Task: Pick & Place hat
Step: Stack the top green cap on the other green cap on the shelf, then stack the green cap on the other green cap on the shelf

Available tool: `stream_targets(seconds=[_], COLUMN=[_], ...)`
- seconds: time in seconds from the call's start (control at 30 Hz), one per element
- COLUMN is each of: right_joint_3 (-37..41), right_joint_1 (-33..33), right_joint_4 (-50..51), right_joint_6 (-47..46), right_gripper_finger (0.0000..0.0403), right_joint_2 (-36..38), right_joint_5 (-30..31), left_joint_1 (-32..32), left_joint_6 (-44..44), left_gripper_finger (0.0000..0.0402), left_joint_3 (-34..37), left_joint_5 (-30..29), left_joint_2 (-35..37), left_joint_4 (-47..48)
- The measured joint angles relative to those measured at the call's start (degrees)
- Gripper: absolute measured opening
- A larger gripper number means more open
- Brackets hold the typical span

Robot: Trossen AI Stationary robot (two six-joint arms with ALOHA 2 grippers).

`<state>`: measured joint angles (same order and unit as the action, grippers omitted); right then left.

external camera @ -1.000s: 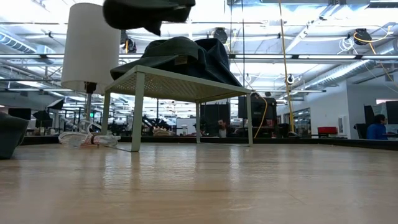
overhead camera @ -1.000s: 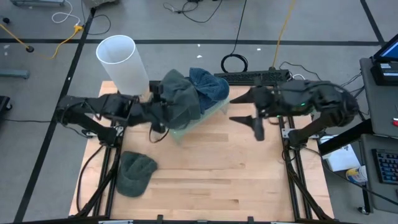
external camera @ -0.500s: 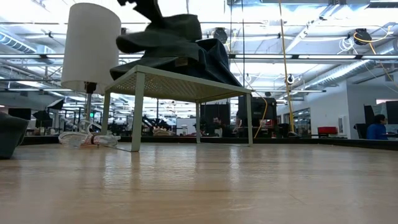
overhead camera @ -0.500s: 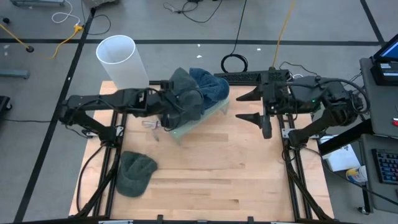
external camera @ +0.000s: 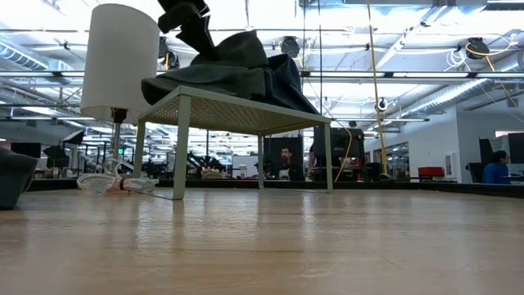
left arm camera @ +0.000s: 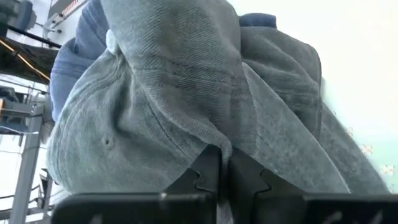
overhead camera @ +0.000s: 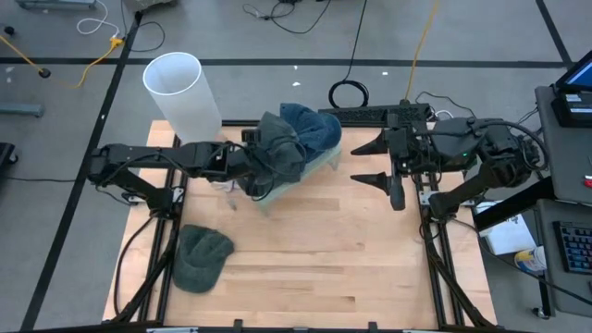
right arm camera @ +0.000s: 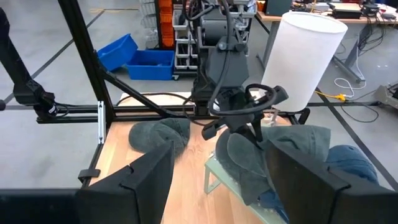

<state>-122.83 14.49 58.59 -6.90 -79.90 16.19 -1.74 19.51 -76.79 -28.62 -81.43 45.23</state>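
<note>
On the wooden worktop (overhead camera: 314, 250) three hats could be counted, with two arms and one small pale stand (overhead camera: 319, 165). Two hats sat on the stand near the far edge: a grey-green hat (overhead camera: 277, 153) towards the left arm and a blue hat (overhead camera: 310, 128) just behind it, the two touching and overlapping. The third, another grey-green hat (overhead camera: 202, 255), lay flat on the worktop near the front left corner, well apart from the stand.

The left pincer (overhead camera: 248, 159) was clenched on the grey-green hat on the stand, its dark fingers (left arm camera: 214, 177) pressed together on a fold of the cloth. That hat lay crumpled, its long axis running roughly from the left arm towards the blue hat; which way its brim pointed could not be made out for certain.

The right pincer (overhead camera: 368, 159) hung released beside the stand, over the worktop's right side, its fingers spread wide and pointed at the hats.

One white cylinder (overhead camera: 182, 92) stood behind the left arm.
</note>
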Motion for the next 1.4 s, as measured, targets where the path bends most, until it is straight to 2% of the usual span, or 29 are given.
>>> stream_targets(seconds=[0.27, 0.6, 0.8, 0.97, 1.2, 1.3, 1.4], right_joint_3=[0.0, 0.0, 0.0, 0.0, 0.0, 0.0, 0.5], right_joint_1=[0.0, 0.0, 0.0, 0.0, 0.0, 0.0, 0.0], right_joint_4=[0.0, 0.0, 0.0, 0.0, 0.0, 0.0, -0.6], right_joint_6=[0.0, 0.3, 0.5, 0.5, 0.5, 0.5, 0.5], right_gripper_finger=[0.0244, 0.0244, 0.0244, 0.0244, 0.0244, 0.0244, 0.0244], right_joint_2=[0.0, 0.0, 0.0, 0.0, 0.0, 0.0, 0.0], right_joint_5=[0.0, 0.0, 0.1, 0.1, 0.1, 0.1, 0.1], left_joint_1=[0.0, 0.2, 1.4, 4.0, 9.2, 11.5, 13.0], left_joint_6=[-1.3, -1.4, -4.4, -17.6, -39.6, -48.1, -54.5], left_gripper_finger=[0.0084, 0.0192, 0.0230, 0.0244, 0.0237, 0.0227, 0.0217], left_joint_3=[-0.5, -4.1, -4.4, -4.3, -4.3, -4.3, -4.3], left_joint_5=[-2.1, -4.5, -4.9, -4.4, 1.4, 5.5, 12.2], left_joint_2=[0.0, 2.0, 3.9, 6.0, 9.5, 11.4, 12.7], left_joint_4=[-0.1, 0.0, 0.3, 3.8, 9.7, 11.5, 12.3])
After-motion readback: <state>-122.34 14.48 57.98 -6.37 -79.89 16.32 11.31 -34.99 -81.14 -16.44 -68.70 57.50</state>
